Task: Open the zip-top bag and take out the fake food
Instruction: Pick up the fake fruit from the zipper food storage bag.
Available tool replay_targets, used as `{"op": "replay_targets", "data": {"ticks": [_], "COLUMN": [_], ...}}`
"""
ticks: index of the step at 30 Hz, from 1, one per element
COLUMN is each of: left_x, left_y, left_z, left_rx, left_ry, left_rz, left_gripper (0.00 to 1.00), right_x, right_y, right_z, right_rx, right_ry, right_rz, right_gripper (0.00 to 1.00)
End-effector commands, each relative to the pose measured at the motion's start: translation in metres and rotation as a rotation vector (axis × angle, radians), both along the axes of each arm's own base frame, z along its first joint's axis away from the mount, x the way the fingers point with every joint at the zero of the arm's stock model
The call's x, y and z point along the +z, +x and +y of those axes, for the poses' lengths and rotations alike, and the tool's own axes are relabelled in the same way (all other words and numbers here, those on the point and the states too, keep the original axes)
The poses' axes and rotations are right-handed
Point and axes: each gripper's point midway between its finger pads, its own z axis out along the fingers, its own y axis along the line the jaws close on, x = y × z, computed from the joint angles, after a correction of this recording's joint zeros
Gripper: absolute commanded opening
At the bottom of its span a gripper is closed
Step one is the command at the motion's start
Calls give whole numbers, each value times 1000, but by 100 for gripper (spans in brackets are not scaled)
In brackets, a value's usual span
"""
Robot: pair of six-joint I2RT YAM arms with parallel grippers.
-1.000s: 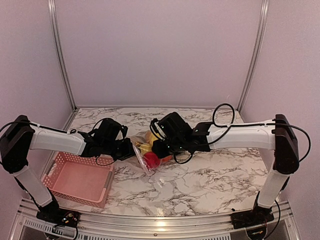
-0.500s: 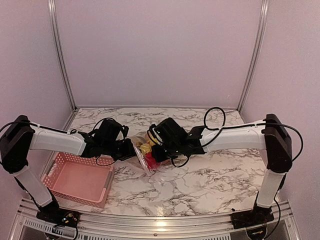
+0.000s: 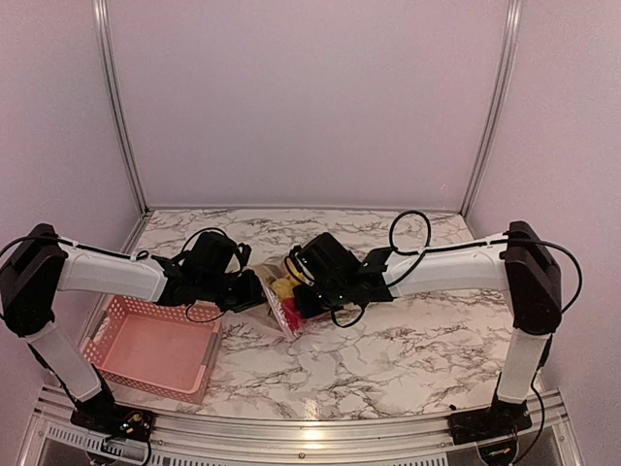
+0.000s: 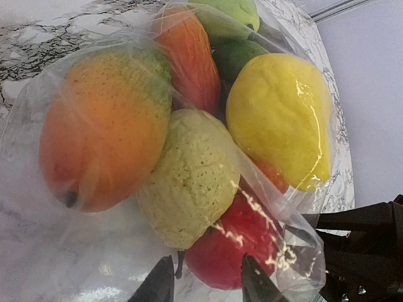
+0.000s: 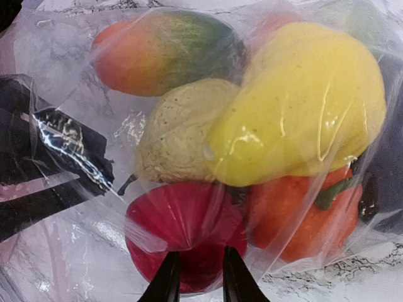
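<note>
The zip-top bag (image 3: 275, 309) lies on the marble table between my two grippers, full of fake food (image 3: 283, 288). My left gripper (image 3: 252, 291) is at its left side. In the left wrist view, the left gripper (image 4: 208, 286) has bag plastic (image 4: 38, 251) running down between its jaws, close to a red apple (image 4: 227, 251), a pale green fruit (image 4: 189, 176) and a yellow lemon (image 4: 283, 119). My right gripper (image 3: 299, 299) is at the bag's right side. In the right wrist view, the right gripper (image 5: 196, 280) pinches plastic whose folds gather between its jaws, over the apple (image 5: 182, 226).
A pink mesh basket (image 3: 155, 345) stands at the front left, beside the left arm. My left gripper's black fingers (image 5: 38, 170) show through the plastic in the right wrist view. An orange piece (image 5: 302, 214) and a yellow pear (image 5: 302, 107) fill the bag's right part.
My right gripper has come down onto the bag. The left arm and the basket have not moved.
</note>
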Motion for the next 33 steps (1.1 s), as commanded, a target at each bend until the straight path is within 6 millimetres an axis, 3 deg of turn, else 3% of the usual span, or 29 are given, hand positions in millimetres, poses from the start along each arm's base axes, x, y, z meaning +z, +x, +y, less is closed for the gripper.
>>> {"op": "replay_targets", "data": {"ticks": [1,14,21,33], "left_x": [1,1,0,-10], "left_y": [-5,-9,-21,-23], "left_z": [-2,-5,-10,-31], "left_rx": [-36,-65,-82,-94], "left_ry": [15,16,24,29], "left_rz": [-7,0,10,32], "left_gripper": [39,41,42,49], "right_x": [-4,-4,14,-17], "right_y": [4,-4,2,5], "right_z": [4,2,-11,-23], "right_rx": [-9,-17,-69,-103], "right_ry": [-9,-32,-25,-81], "right_rz": [18,11,-41,-20], "right_gripper": [22,21,24,18]}}
